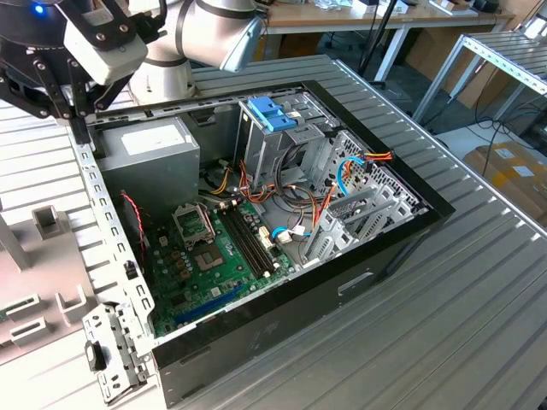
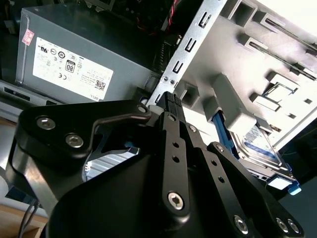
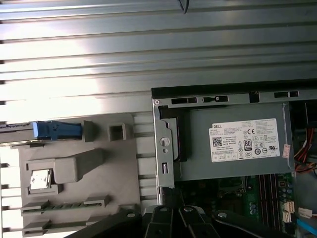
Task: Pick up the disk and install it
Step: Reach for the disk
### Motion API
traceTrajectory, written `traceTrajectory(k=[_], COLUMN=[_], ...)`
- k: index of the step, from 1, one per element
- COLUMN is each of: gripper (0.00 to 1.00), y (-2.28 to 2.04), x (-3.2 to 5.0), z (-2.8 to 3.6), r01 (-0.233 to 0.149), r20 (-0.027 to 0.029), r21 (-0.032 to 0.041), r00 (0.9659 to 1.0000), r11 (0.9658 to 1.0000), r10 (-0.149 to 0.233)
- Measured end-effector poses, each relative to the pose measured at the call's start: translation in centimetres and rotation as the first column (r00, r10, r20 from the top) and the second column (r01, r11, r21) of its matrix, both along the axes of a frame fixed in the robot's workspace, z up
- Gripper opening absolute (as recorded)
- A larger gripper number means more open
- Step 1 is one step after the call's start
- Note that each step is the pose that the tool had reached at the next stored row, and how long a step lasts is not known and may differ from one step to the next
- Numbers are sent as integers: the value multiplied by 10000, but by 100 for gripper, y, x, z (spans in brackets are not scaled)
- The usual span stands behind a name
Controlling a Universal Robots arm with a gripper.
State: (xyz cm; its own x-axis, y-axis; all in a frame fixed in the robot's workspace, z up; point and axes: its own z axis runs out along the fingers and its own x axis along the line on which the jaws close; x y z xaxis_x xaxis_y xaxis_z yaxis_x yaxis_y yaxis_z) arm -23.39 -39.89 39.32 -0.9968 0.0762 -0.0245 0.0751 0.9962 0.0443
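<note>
We are looking at the black two-finger gripper (image 1: 77,120) hanging in the upper left of the exterior view, over the rear rim of the open black computer case (image 1: 342,282). In both wrist views its tips (image 2: 171,99) (image 3: 167,198) are sitting pressed together with nothing between them, just beside the perforated metal edge of the case (whether they are touching it we cannot tell).

We are finding the flat silver metal disk with a white-and-blue label and blue plastic rails (image 2: 257,146) outside the case, standing on edge in a slot of the pale grey moulded holder (image 2: 237,99). In the first wrist view we are seeing the disk from its edge, its blue rail (image 3: 55,130) lying along the holder's (image 3: 99,188) border. The gripper is hovering apart from the disk, between the holder and the case.

Inside the case, the boxy grey power supply with a white sticker (image 1: 145,154) (image 3: 237,144) is sitting near the gripper, the green motherboard (image 1: 214,265) is lying below it in the exterior view, and a bare blue plastic bracket (image 1: 273,113) is resting on the drive cage. Everything is standing on the ribbed metal table (image 1: 479,299).
</note>
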Motion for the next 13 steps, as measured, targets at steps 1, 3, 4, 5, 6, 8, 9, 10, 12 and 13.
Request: traceTrajectory(k=[1,3,4,5,6,8,9,10,12,13], gripper=[11,11,11,11,11,11,11,11,11,11], y=[0,0,0,0,0,0,0,0,0,0], x=[-15,-36,-45,-57,-69,-86,-91,-98,-115,-127], z=[0,0,0,0,0,0,0,0,0,0], r01=[0,0,0,0,0,1,1,0,1,0], r20=[0,0,0,0,0,0,1,0,0,0], r21=[1,1,1,1,1,1,1,1,1,0], r00=[10000,10000,10000,10000,10000,10000,10000,10000,10000,10000], r11=[10000,10000,10000,10000,10000,10000,10000,10000,10000,10000], r10=[0,0,0,0,0,-1,-1,0,-1,0])
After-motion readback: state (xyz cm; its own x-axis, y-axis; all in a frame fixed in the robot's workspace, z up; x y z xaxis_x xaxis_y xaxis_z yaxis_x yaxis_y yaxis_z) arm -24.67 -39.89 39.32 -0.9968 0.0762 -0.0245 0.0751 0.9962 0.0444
